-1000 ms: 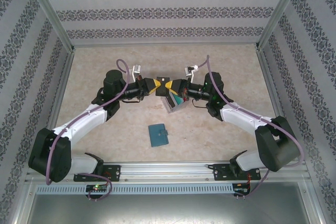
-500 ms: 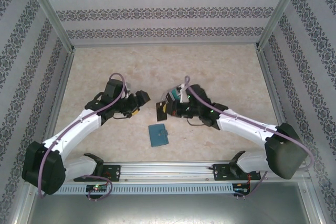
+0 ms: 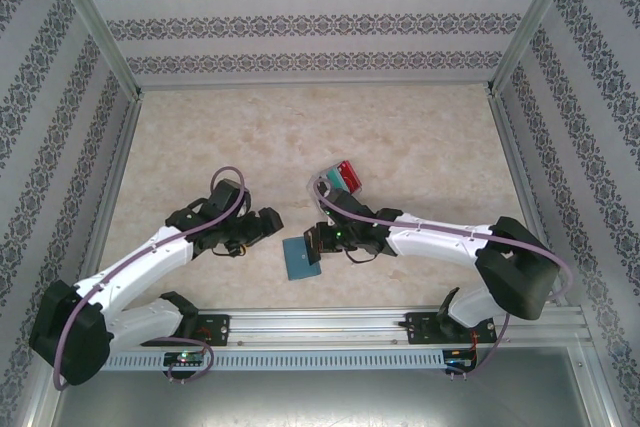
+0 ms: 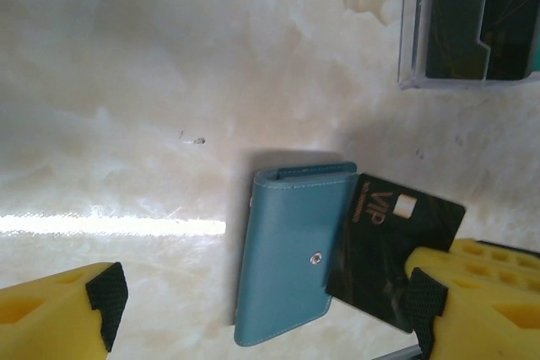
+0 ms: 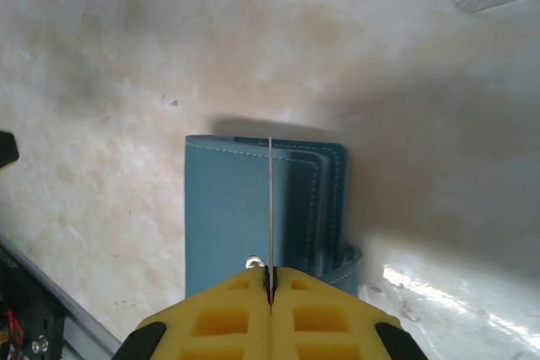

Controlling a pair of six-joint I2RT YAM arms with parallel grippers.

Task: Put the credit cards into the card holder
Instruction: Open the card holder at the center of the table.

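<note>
Left wrist view: the left fingers stood wide apart at the lower corners, holding nothing. Between them, higher in the frame, lay the blue holder, with a black card at its right edge. A clear tray with dark cards sat at upper right. Right wrist view: the right gripper, bottom centre, was pinched shut on that card, seen edge-on over the holder's middle; whether card touched holder could not be told.

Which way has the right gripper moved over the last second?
Yes: the right gripper moved toward the near rail, from mid-table to over the card holder, which lay still.
</note>
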